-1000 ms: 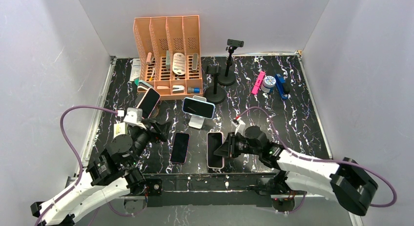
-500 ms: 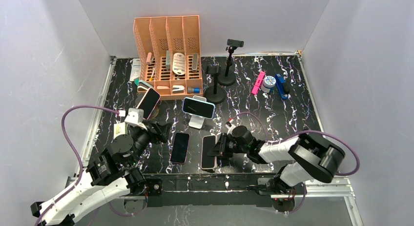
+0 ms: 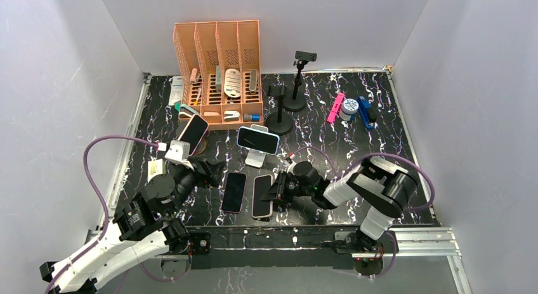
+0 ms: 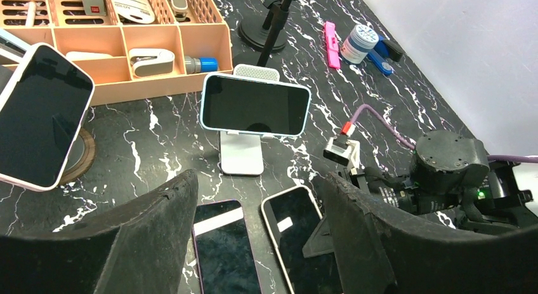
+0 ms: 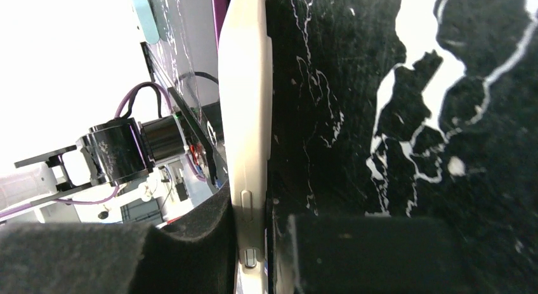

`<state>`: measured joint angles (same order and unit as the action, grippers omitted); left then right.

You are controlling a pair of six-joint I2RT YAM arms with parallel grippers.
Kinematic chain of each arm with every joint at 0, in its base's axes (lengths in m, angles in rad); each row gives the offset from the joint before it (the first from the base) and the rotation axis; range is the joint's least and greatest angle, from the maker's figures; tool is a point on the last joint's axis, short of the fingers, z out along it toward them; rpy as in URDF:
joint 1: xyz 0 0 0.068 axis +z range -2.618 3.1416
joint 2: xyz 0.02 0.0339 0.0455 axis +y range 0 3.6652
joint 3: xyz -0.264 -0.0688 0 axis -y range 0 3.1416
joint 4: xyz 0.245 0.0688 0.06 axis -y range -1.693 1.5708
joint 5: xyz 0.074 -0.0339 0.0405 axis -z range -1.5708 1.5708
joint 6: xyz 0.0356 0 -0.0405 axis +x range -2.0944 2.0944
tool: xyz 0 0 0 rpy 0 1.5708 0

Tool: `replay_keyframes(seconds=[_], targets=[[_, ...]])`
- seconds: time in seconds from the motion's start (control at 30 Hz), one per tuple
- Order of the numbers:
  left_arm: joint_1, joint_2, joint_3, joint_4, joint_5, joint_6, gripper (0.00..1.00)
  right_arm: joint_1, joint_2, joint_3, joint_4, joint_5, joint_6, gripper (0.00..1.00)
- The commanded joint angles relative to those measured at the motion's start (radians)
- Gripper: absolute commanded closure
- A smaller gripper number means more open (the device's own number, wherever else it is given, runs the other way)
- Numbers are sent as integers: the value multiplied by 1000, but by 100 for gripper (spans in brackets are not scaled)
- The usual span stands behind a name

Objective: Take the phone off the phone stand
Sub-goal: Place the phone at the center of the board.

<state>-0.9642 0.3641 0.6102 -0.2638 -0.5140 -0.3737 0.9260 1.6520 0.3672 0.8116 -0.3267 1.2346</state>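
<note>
Altogether four phones (image 3: pixel 257 140) — two on stands (image 3: pixel 255 159), two flat; right gripper (image 3: pixel 273 195) clamps one flat phone (image 3: pixel 261 200), left gripper (image 3: pixel 209 171) spread wide.

We are looking at a robot lab cell: white panels (image 3: pixel 70 65) are enclosing a black marbled table (image 3: pixel 374 148), and purple cables (image 3: pixel 114 137) are trailing from bolted arms (image 3: pixel 108 246).

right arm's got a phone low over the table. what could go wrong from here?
1. The right gripper pinches the white phone near one edge, close beside the dark phone; moving toward it may knock it.
2. The grip is low over the table, so the phone may scrape or slip.
3. The blue phone sits on its stand; a pull by the open left gripper might tip it.
</note>
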Motion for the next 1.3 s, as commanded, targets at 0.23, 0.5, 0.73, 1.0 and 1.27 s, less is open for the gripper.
replay_keyframes(seconds=[0.23, 0.5, 0.73, 1.0, 1.27], targets=[[1, 10, -3, -2, 4, 16, 31, 21, 67, 72, 93, 59, 14, 88], [1, 16, -3, 0, 6, 19, 31, 21, 22, 44, 8, 109, -11, 54], [1, 19, -4, -1, 7, 19, 31, 22, -53, 17, -90, 168, -36, 44], [1, 24, -5, -1, 8, 21, 31, 22, -165, -49, -191, 227, -66, 42], [1, 30, -5, 0, 12, 22, 31, 23, -248, -113, -204, 211, -85, 44]])
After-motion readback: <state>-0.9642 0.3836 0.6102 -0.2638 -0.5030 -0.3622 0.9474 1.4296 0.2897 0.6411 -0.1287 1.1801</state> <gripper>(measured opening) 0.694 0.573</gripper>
